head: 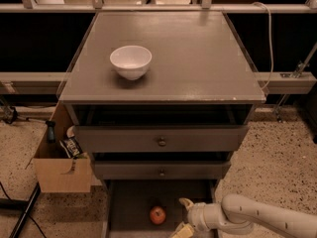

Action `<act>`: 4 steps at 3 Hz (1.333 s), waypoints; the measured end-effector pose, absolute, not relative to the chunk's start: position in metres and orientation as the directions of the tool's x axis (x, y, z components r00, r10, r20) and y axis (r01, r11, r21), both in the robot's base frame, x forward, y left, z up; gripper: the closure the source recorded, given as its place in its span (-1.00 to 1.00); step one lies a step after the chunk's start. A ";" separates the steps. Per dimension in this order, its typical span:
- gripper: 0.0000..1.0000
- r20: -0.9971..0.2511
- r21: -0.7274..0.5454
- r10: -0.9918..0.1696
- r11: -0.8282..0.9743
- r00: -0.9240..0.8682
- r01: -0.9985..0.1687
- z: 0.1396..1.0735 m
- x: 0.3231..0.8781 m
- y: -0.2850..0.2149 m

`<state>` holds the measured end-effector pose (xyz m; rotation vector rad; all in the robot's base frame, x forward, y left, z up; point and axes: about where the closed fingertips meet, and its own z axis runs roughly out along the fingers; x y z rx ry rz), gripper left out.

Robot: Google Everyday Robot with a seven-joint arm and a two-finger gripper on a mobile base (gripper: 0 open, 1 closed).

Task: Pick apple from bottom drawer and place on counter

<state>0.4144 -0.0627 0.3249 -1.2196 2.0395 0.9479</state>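
one view only, set high in front of the cabinet, looking down and forward from mid range. the surface (198,58) fills the upper middle, its far edge near the top. the bottom drawer (130,202) and the pincer (184,216), fingers spread, sit at the lower edge.

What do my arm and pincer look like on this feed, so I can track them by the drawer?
The arm is a smooth, rounded off-white tube ending in a ribbed whitish wrist collar. The pincer, over the bottom drawer just right of the apple, has two short cream-yellow fingers. No cables or markings show.
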 end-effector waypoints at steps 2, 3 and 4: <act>-1.00 -0.776 0.131 -0.548 0.346 -0.313 -0.929 0.269 0.439 -0.056; -1.00 -0.776 0.131 -0.548 0.346 -0.313 -0.929 0.269 0.439 -0.056; -1.00 -0.782 0.063 -0.565 0.352 -0.265 -0.934 0.259 0.451 -0.052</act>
